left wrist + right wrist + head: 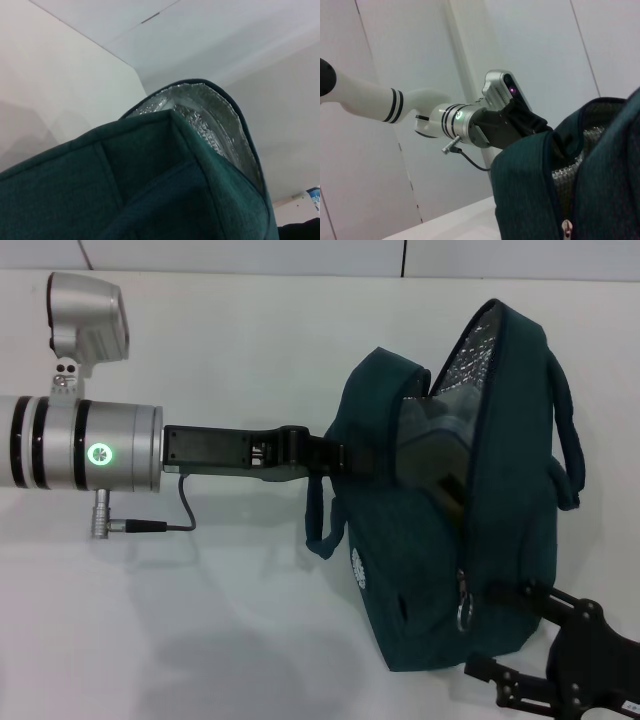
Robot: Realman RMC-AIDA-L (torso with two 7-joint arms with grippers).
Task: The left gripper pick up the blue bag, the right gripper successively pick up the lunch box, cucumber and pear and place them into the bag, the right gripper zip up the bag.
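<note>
The left gripper is clamped on the blue bag's side handle, holding it up, mouth partly unzipped; the right gripper waits just beneath, fingers spread, for zipping

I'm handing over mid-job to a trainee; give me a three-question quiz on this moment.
1. True or false: the blue bag is fully zipped shut.
2. Which gripper holds the bag's side? A) left gripper B) right gripper
3. Fill in: the lining showing in the bag's opening is ____ foil.

Key: 1 false, the top gapes open. 2 A; the right gripper sits low beside the bag's near end. 3 silver.
</note>
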